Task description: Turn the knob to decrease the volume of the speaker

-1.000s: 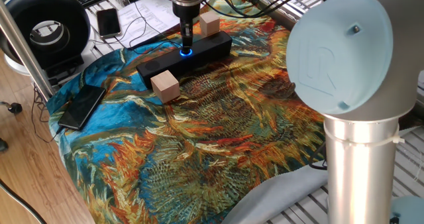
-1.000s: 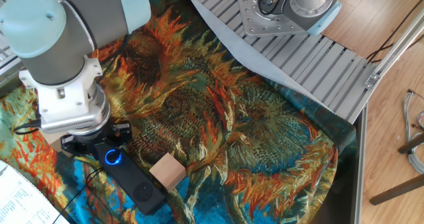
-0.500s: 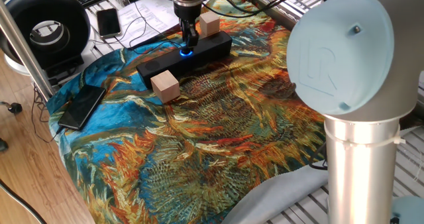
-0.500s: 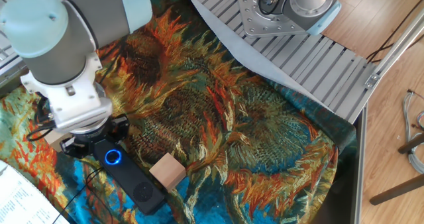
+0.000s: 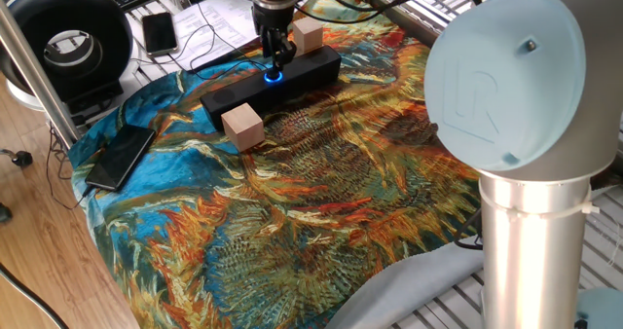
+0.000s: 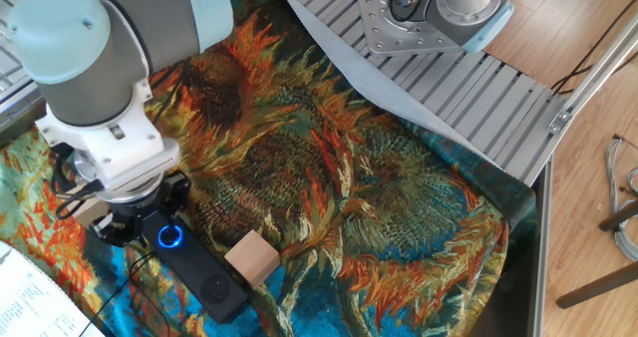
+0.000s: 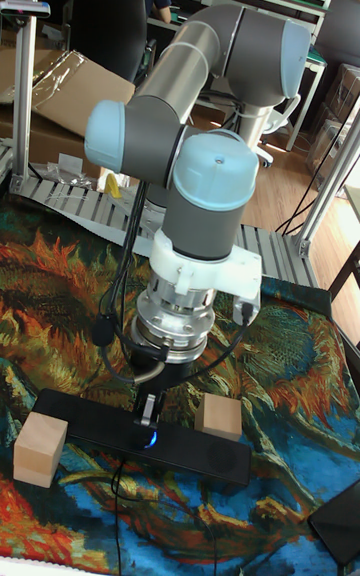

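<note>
The speaker [image 5: 292,74] is a long black bar lying across the far side of the sunflower cloth; it also shows in the other fixed view as speaker [image 6: 204,272] and in the tall view as speaker [image 7: 95,423]. Its knob [image 5: 274,75] glows with a blue ring at the bar's middle, knob [image 6: 171,237], knob [image 7: 150,439]. My gripper [image 5: 275,60] points straight down onto the knob, its dark fingers close together and shut on it. In the tall view the gripper [image 7: 148,410] meets the blue glow. The wrist hides most of the fingers in the other fixed view.
A tan wooden cube [image 5: 242,127] touches the speaker's near side, and another cube [image 5: 308,34] sits just behind the bar. A flat black phone [image 5: 120,157] lies at the cloth's left edge. Cables, papers and a second phone [image 5: 159,32] are beyond. A metal rack [image 6: 469,88] borders the cloth.
The wrist has rotated about its vertical axis while staying over the knob. The speaker and cubes have not shifted.
</note>
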Controlling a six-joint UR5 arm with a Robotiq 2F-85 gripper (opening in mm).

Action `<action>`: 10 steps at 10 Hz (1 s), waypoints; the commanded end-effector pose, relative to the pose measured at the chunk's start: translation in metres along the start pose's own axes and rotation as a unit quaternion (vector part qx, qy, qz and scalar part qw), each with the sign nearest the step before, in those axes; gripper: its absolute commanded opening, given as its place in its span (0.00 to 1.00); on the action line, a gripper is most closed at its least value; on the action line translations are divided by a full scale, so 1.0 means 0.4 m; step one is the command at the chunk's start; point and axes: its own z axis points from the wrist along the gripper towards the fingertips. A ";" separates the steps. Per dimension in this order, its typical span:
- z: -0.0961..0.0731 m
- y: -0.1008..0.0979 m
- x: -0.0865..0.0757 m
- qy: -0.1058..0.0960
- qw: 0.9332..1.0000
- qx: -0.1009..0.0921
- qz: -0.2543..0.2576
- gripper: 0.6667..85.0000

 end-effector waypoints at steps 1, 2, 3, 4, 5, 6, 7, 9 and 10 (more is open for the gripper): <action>0.001 0.000 -0.009 -0.008 0.999 0.000 -0.050 0.52; 0.002 0.001 -0.009 -0.009 0.998 0.000 -0.062 0.52; 0.004 0.001 -0.011 -0.013 0.997 0.000 -0.071 0.52; 0.006 0.004 -0.012 -0.018 0.997 -0.001 -0.074 0.52; 0.008 0.006 -0.012 -0.021 0.997 -0.002 -0.072 0.52; 0.013 0.011 -0.018 -0.028 0.997 -0.006 -0.066 0.52; 0.021 0.014 -0.021 -0.035 0.997 -0.010 -0.065 0.52; 0.033 0.015 -0.021 -0.039 0.996 -0.012 -0.079 0.52; 0.037 0.014 -0.014 -0.032 0.995 -0.012 -0.092 0.52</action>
